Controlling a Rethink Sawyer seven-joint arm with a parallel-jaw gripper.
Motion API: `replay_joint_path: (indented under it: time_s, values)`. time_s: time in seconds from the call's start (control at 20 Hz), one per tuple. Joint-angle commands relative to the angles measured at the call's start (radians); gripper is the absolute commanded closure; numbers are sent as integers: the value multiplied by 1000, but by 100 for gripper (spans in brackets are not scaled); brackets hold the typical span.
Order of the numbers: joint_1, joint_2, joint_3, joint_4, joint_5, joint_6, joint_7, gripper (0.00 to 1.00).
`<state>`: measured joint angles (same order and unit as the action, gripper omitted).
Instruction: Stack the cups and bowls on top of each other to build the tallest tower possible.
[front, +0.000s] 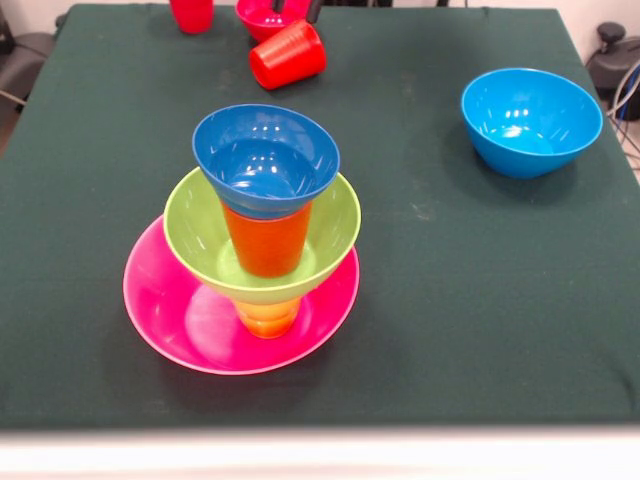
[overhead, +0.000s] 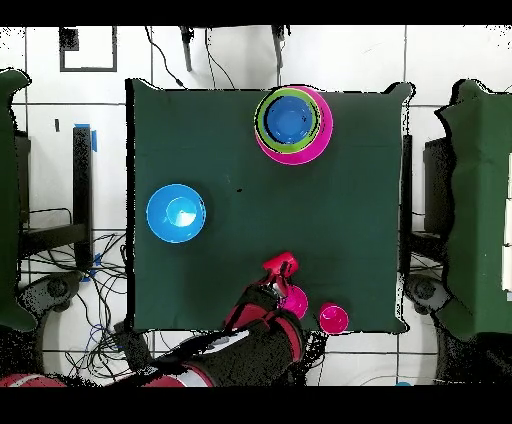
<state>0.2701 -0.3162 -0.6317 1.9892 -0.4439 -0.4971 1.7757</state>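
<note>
- The tower (front: 260, 240) stands on the dark green table cloth (front: 450, 300): a wide pink bowl (front: 170, 310) at the bottom, a yellow-orange cup (front: 268, 318) in it, a lime green bowl (front: 195, 225) on that, an orange cup (front: 266, 238) inside the green bowl, and a small dark blue bowl (front: 265, 155) on top.
- Far from the tower, at the table's edge, a red cup lying on its side (front: 288, 55) is touching or just beside a small red bowl (front: 265, 18); another red cup (front: 192, 14) stands upright near them.
- A light blue bowl (front: 530, 120) sits well apart from the tower, alone.
- The gripper (front: 296, 8) shows only as dark tips over the small red bowl and the tipped cup; it is spread wide, but I cannot tell whether it has anything.
- Risk, as I judge it: the dark blue bowl sits tilted and off-centre on the orange cup, so any added weight or a sideways nudge could slide it off.
- The narrow cups under wide bowls make the stack top-heavy; a bump could topple everything.
- The tipped red cup may roll when touched.
</note>
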Motion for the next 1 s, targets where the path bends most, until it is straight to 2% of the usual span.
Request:
replay_joint_path:
  time_s: [0.05,0.4,0.75,1.0]
  values:
    - [30,10,109,-12,74,33,141,0]
    - [43,77,97,-22,128,-33,149,0]
    - [34,110,105,-29,145,-56,146,0]
    - [40,149,102,-33,182,-85,151,0]
